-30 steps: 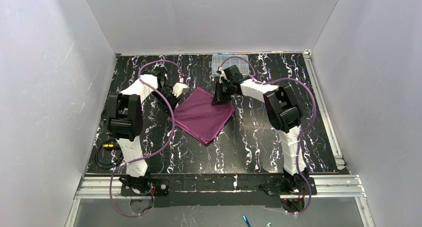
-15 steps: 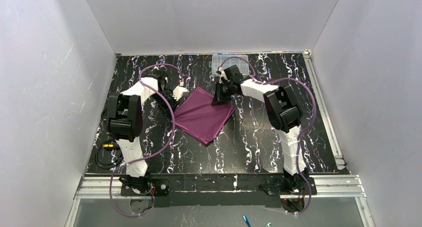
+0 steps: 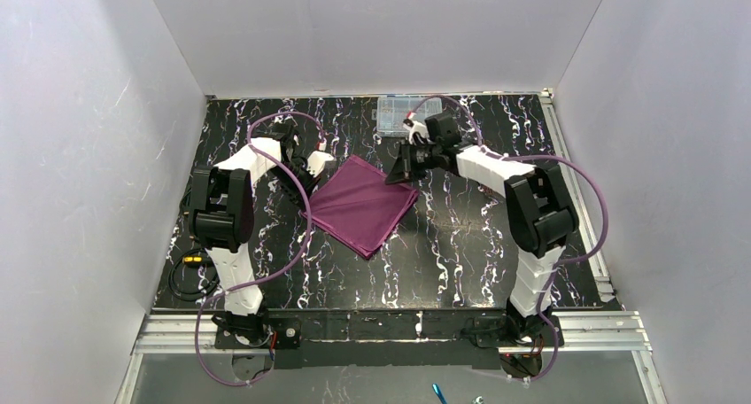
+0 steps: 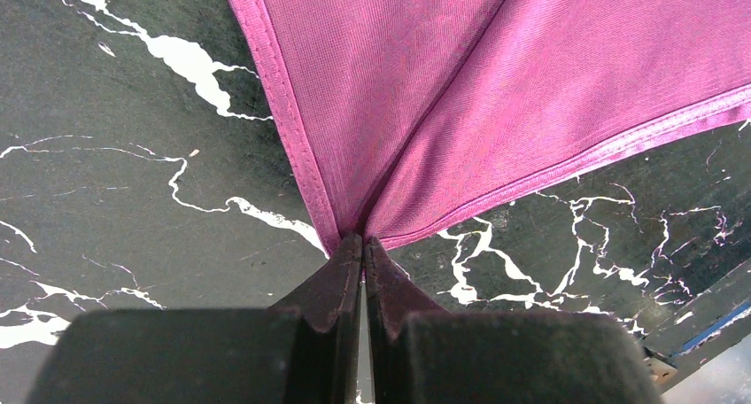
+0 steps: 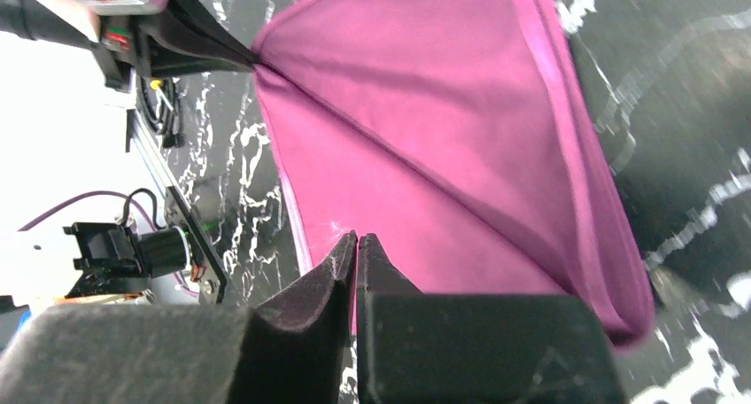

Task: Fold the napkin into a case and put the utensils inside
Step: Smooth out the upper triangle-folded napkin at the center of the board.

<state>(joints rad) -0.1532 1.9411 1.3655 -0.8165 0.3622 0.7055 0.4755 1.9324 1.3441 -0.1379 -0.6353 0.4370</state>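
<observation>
Within left tool point(image 4: 363, 243), napkin point(image 4: 496, 85) corner hidden.

Bright, even light; right wrist view blurred.

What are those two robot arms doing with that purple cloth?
They are working on folding a napkin. The left arm has its jaws pinched shut on one corner. The right arm has its jaws at its right side, nearly together; whether they grip it is unclear. The napkin lies mostly flat on the table, not yet a case.
</observation>
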